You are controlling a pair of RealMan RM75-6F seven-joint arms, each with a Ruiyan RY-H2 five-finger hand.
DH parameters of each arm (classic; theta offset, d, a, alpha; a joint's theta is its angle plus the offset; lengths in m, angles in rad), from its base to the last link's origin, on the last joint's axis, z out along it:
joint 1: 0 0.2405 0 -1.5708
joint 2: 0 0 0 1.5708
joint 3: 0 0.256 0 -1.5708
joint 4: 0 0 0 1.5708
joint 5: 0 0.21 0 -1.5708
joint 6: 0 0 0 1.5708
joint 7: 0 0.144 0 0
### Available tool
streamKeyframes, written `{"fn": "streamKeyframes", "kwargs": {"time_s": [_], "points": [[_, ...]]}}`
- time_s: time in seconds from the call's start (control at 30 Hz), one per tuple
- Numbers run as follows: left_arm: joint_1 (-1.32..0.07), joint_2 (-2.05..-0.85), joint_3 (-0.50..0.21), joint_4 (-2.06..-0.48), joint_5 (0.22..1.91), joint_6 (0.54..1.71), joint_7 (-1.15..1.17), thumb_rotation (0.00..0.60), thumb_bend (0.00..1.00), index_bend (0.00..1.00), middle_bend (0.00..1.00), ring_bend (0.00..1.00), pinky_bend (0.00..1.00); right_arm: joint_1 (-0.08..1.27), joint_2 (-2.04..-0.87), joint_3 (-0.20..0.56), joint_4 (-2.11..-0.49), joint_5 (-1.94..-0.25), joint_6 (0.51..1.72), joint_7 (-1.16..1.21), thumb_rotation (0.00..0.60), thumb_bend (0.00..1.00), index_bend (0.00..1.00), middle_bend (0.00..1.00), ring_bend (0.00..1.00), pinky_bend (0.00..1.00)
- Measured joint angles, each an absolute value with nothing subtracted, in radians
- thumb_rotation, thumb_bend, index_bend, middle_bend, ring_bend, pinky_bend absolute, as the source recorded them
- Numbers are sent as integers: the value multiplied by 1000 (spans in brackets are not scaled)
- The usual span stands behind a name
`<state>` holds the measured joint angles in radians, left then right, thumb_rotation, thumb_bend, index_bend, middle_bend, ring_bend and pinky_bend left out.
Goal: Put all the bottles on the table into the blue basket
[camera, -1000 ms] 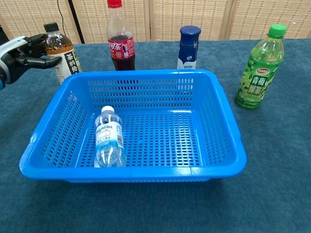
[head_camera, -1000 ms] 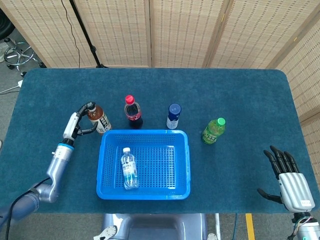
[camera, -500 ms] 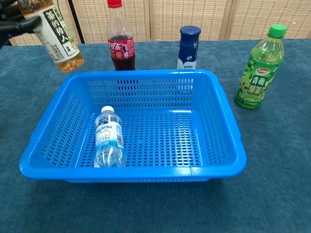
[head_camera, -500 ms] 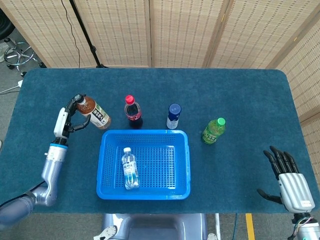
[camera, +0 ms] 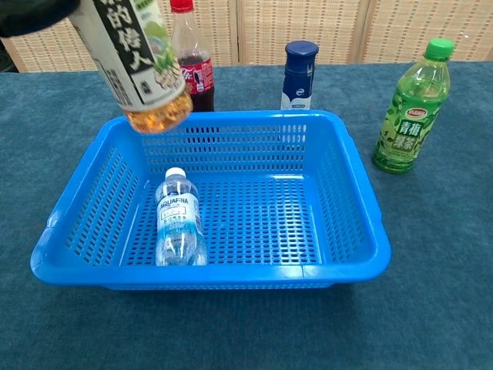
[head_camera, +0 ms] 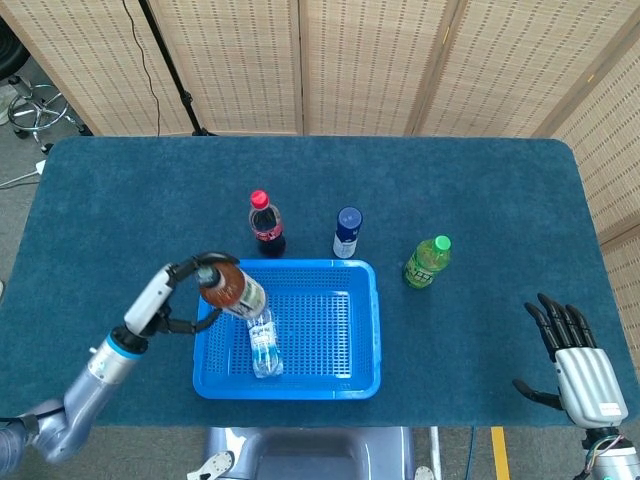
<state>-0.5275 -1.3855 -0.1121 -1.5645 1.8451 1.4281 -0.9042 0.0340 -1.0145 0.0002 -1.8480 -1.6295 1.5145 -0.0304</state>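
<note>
- Nearest, at the desk's front right corner: right robot hand hovering idle, fingers spread, grasping nothing.
- Front centre: blue perforated plastic basket, with a small clear water bottle lying on its side along the left half.
- Left robot hand grasping the brown tea bottle with the white label, tilted, base down. A moment ago carried left of the basket; now over the near-left part, just above the water bottle. Only lowering and letting go left, by the look of it.
- Open floor to the right of the water bottle for setting down.
- Beyond the far rim, upright: red-capped cola bottle, dark blue capped bottle, green tea bottle. Three yet to move.
</note>
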Motion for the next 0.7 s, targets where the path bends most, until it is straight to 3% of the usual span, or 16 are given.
{"fn": "streamKeyframes", "kwargs": {"time_s": [0.13, 0.5, 0.53, 0.6, 0.67, 0.7], "points": [[-557, -1394, -61, -1653, 1867, 1361, -790, 600, 625, 619, 482, 367, 421, 35, -1015, 0, -1847, -1627, 1512, -31, 600, 0, 0, 0, 0, 0], [-630, -1494, -46, -1676, 1730, 1178, -690, 600, 616, 595, 473, 353, 421, 36, -1014, 2, -1846, -1624, 1511, -29, 600, 0, 0, 0, 0, 0], [-637, -1498, -44, -1675, 1719, 1162, -699, 600, 611, 561, 443, 325, 415, 36, -1014, 2, -1846, -1623, 1510, -29, 600, 0, 0, 0, 0, 0], [-645, -1506, -43, -1672, 1699, 1142, -707, 600, 590, 408, 279, 189, 317, 36, -1014, 2, -1846, -1623, 1509, -29, 600, 0, 0, 0, 0, 0], [-653, -1518, -41, -1663, 1677, 1121, -710, 600, 538, 108, 45, 24, 81, 36, -1014, 1, -1846, -1624, 1510, -29, 600, 0, 0, 0, 0, 0], [-656, -1522, -40, -1659, 1669, 1112, -708, 600, 512, 40, 7, 2, 28, 36, -1014, 1, -1846, -1625, 1510, -29, 600, 0, 0, 0, 0, 0]]}}
